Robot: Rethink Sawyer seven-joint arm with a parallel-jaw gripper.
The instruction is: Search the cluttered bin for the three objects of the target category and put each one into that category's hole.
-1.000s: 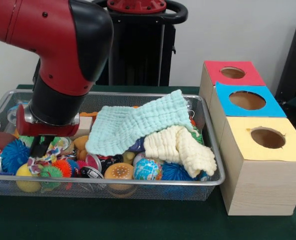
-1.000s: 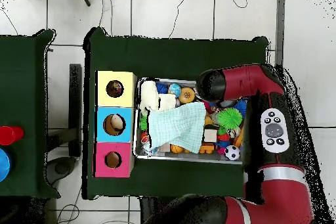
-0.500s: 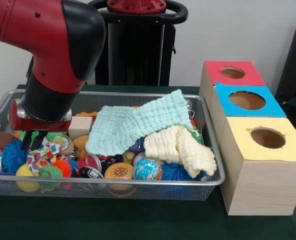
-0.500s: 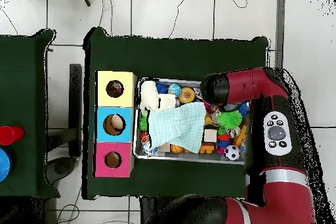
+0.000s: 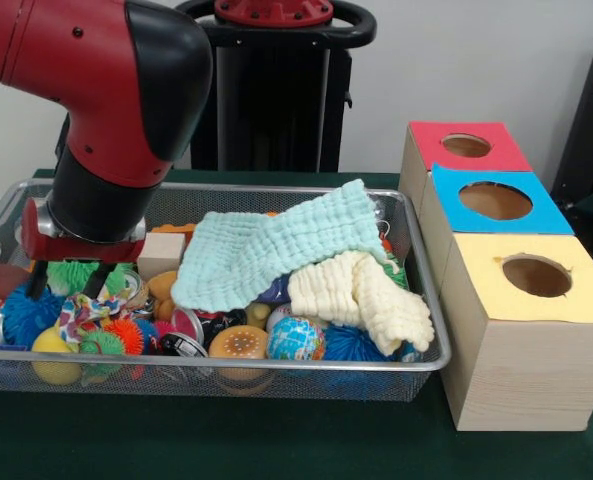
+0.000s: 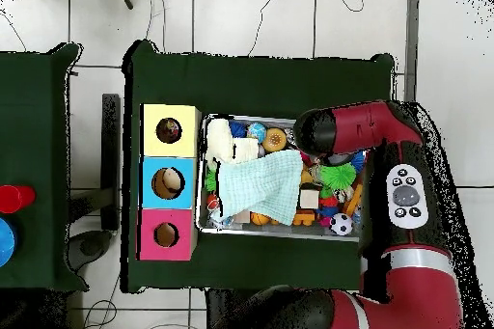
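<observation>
Since the previous frame the gripper (image 5: 68,281) has spread its fingers wide, and the polka-dot bundle (image 5: 79,312) it had gripped now lies loose just beneath them, at the lower left of the wire basket (image 5: 416,365). The red arm (image 5: 96,90) drops in from the upper left, its wrist upright over that corner. A mint cloth (image 5: 276,245) and a cream cloth (image 5: 361,292) drape the basket's middle, covering toys. Three boxes (image 5: 521,320) stand right on the desk (image 5: 226,440).

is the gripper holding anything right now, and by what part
Nothing is held. The gripper is open, its fingers spread just above the polka-dot cloth bundle in the wire basket.
</observation>
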